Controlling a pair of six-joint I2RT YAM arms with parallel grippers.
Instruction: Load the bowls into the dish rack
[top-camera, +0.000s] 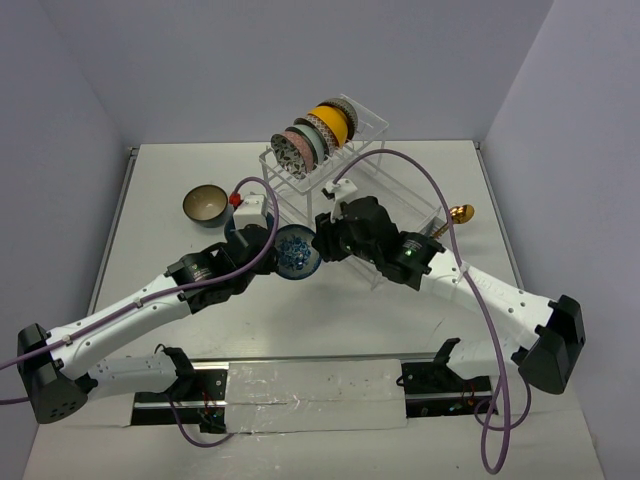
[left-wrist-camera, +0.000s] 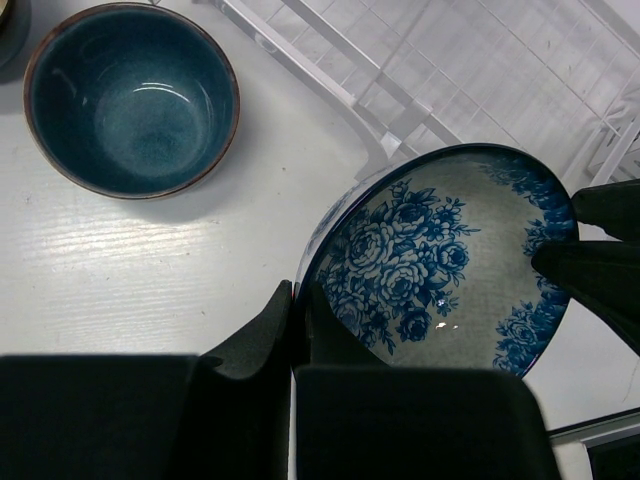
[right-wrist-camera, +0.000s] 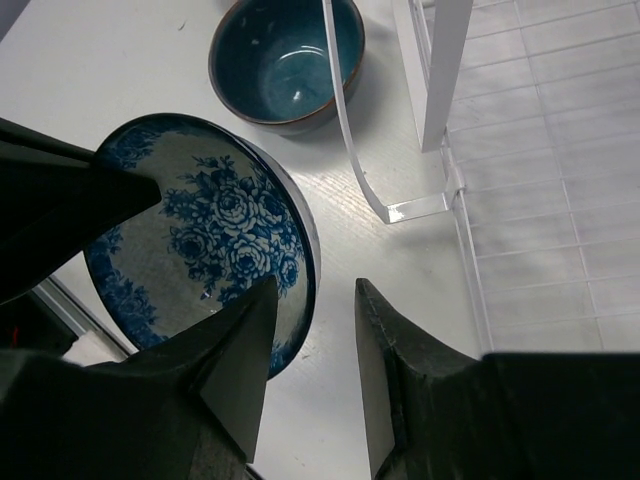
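The left gripper (left-wrist-camera: 300, 312) is pressed together on the near rim of a blue-patterned bowl (left-wrist-camera: 440, 255), one finger against the outer wall and the other inside it. The right gripper (right-wrist-camera: 317, 290) is spread, with the opposite rim of the same bowl between its fingers. Its inner finger lies over the flowered inside, and a strip of table shows between the rim and its outer finger.

In the top view the two arms meet at the middle of the table (top-camera: 150, 250) with this bowl between them. The bowl is tilted, its white inside with blue roses facing up. It sits just in front of the lower tier of the dish rack (top-camera: 375, 125), not in it.

A dark blue bowl (left-wrist-camera: 130, 98) with a brown rim stands upright on the table just left of the held bowl, near the rack's front corner. A brown bowl (top-camera: 204, 203) with a pale inside stands farther left, apart from the rack.

On the rack's upper shelf a row of bowls (top-camera: 315, 135) stands on edge, from a speckled one at the front to a grey patterned one at the back. A gold spoon (top-camera: 462, 212) lies on the table to the right of the rack.
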